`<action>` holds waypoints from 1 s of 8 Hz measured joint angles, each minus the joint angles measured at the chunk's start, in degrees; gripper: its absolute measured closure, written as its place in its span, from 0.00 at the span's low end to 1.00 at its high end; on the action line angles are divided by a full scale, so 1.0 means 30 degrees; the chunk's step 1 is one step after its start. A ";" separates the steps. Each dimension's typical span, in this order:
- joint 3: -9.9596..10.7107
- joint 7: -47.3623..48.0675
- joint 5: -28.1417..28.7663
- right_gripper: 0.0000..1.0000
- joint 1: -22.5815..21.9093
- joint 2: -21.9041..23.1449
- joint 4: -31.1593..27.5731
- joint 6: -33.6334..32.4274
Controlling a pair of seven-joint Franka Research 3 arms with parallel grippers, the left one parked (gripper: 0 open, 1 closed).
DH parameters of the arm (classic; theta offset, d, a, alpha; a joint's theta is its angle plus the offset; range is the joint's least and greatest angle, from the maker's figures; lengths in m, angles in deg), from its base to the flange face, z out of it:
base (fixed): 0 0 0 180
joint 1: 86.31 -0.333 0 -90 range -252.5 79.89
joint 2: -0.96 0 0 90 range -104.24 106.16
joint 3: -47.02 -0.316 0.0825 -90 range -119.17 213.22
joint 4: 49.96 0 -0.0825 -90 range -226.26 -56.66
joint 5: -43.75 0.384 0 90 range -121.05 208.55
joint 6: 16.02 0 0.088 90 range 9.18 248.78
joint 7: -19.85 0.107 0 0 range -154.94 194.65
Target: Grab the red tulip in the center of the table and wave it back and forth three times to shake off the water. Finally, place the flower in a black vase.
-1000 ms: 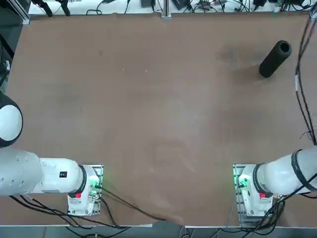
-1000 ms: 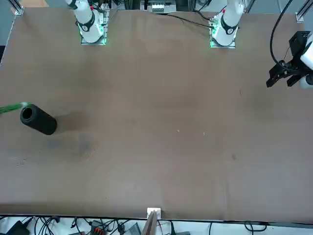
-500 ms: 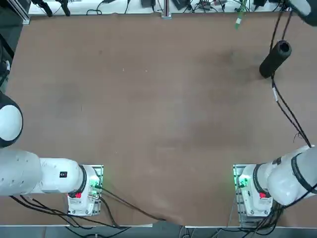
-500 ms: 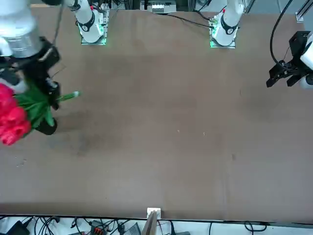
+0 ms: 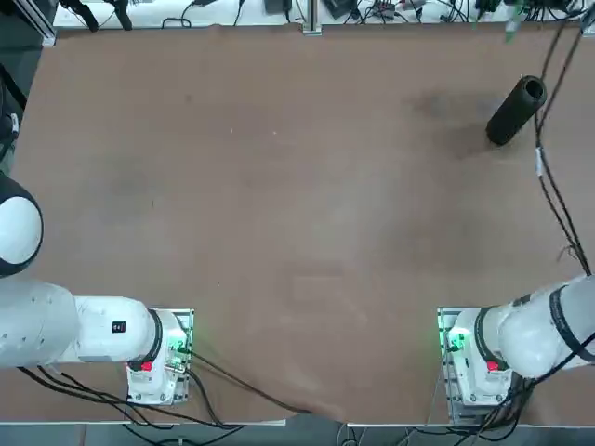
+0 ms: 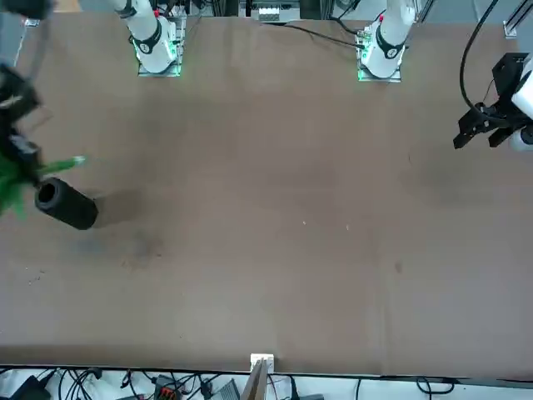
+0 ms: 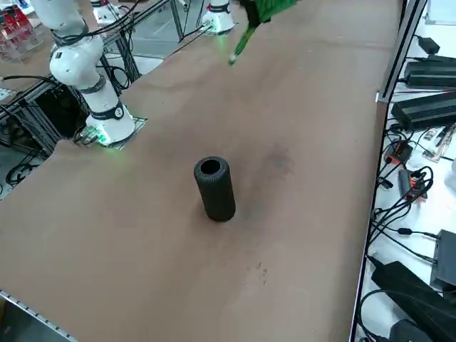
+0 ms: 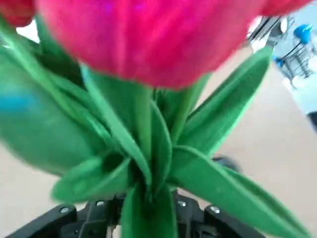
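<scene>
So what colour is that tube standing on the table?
The vase is matte black all over, seen best in the right side view.

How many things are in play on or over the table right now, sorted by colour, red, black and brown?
Red: 1, the red tulip, held in the right gripper
Black: 1, the black vase, standing upright
Brown: 1, the table
Total: 3
</scene>
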 joint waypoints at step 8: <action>0.0488 -0.2282 0.2415 0.80 0.6482 0.0140 -0.7411 1.1946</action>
